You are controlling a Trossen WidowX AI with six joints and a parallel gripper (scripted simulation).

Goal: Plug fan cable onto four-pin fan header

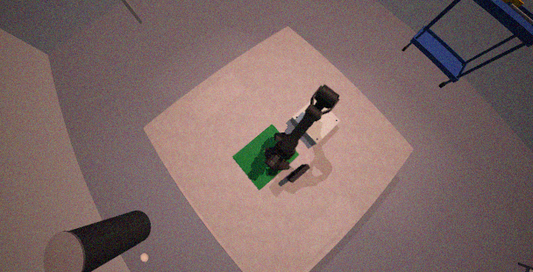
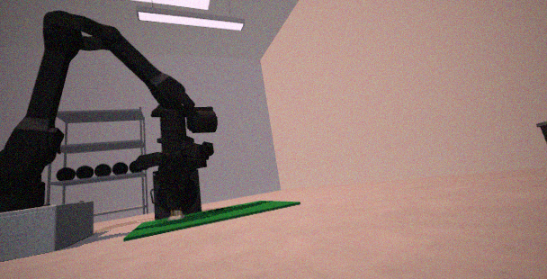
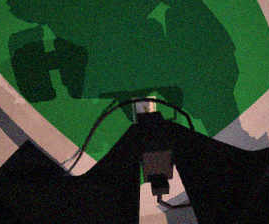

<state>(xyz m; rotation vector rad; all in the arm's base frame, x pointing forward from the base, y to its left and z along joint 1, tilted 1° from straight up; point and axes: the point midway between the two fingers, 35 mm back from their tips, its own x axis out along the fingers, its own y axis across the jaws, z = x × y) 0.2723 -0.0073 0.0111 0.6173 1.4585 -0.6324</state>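
My gripper points down at the near edge of the green board. It is shut on the dark fan plug, visible between the fingers in the wrist view. The plug's black cable bends round the right finger and arcs left across the tips. The pale fan header shows right at the fingertips. The fingers hide where plug and header meet, so I cannot tell how deep the plug sits.
A dark upright block, apparently the fan, stands beside the board. The arm's white base plate with grey edges is on the board's other side; its grey side shows at lower left in the exterior view. The arm's shadow covers much of the board.
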